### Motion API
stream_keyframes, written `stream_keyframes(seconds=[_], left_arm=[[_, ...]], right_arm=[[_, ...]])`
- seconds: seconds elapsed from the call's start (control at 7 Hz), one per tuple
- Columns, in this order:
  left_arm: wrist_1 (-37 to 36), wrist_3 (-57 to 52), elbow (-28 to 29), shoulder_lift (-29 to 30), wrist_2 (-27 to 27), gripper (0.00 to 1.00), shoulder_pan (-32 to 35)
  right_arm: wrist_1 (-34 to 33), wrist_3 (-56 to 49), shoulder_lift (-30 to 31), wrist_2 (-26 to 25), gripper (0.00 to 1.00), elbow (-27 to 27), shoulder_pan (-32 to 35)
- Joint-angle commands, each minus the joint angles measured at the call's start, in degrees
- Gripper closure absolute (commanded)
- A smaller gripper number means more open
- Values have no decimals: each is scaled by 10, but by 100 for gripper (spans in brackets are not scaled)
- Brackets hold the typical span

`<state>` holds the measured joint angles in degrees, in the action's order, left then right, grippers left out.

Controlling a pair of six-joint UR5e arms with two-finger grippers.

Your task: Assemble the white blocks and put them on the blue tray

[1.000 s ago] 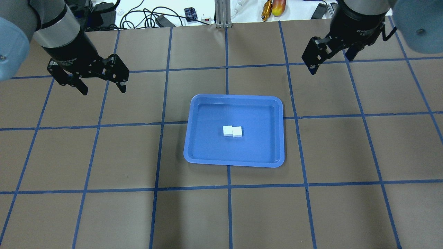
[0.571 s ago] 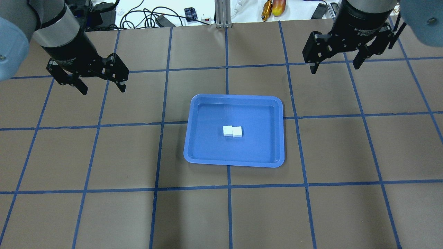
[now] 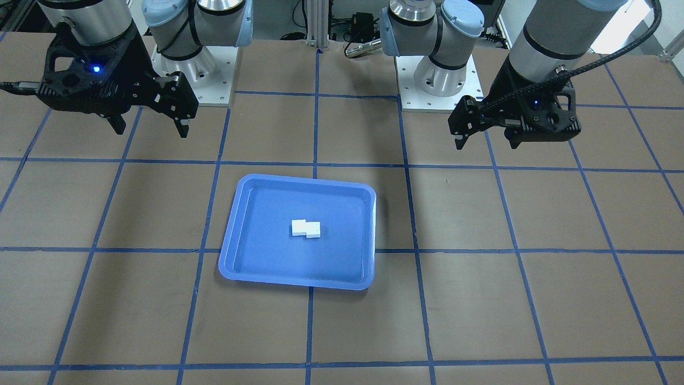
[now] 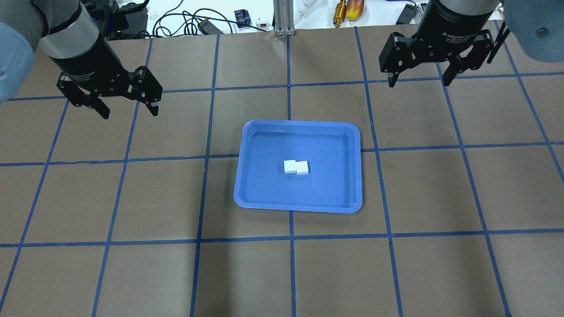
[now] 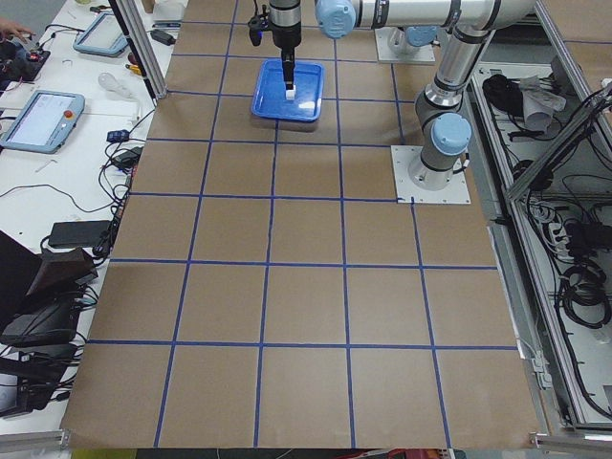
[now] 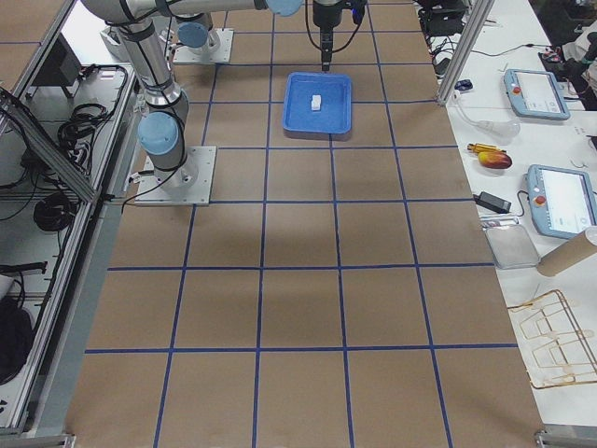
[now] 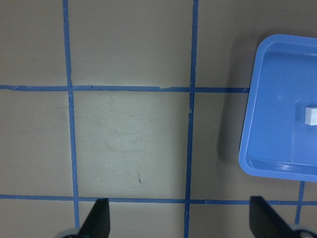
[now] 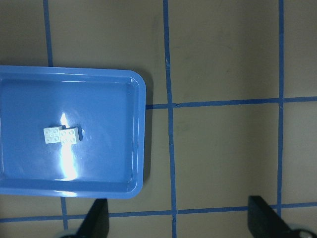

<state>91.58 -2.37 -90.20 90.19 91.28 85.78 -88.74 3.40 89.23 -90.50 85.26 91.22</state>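
Count: 1 tray (image 4: 264,189), 2 blocks (image 4: 296,167), 2 end effectors. The tray lies flat on the worktop (image 4: 167,193), approx mid-table. Both blocks sit on the tray floor near its centre, touching each other and staggered, studs up. They look clipped together w/ a small overlap, but no view is sharp enough to be sure.

The left end effector (image 4: 130,113) hangs over bare worktop, well apart from the tray on the robot's left, jaws spread wide w/ nothing btwn them. The right end effector (image 4: 418,83) hangs over the far right part of the worktop, also well clear of the tray, likewise released and empty. The front view shows the same: blocks (image 3: 305,228) mid-tray (image 3: 267,256), left end effector (image 3: 486,143) at that view's right, right end effector (image 3: 150,132) at its left.

Hidden or cut off:
- The left wrist cam gets only one end of the tray (image 7: 277,99). One corner of a block (image 7: 311,115) shows at the frame edge; the second is out of frame.
- The right wrist cam shows both blocks (image 8: 62,135) w/ studs visible, but the tray (image 8: 99,99) is cut by the frame's left edge.
- In both wrist views only the fingertips show, at the bottom edge.
- In the side views the tray is far and small. The blocks are a white speck in the right one, and an arm partly covers them in the left one.
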Motion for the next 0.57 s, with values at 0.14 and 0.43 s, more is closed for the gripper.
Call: stream_keyframes(seconds=[0.14, 0.43], left_arm=[[-1, 0, -2, 0, 2, 0, 0], [-2, 0, -2, 1, 2, 0, 0]], right_arm=[[0, 1, -1, -1, 0, 0, 0], [0, -4, -1, -6, 0, 0, 0]])
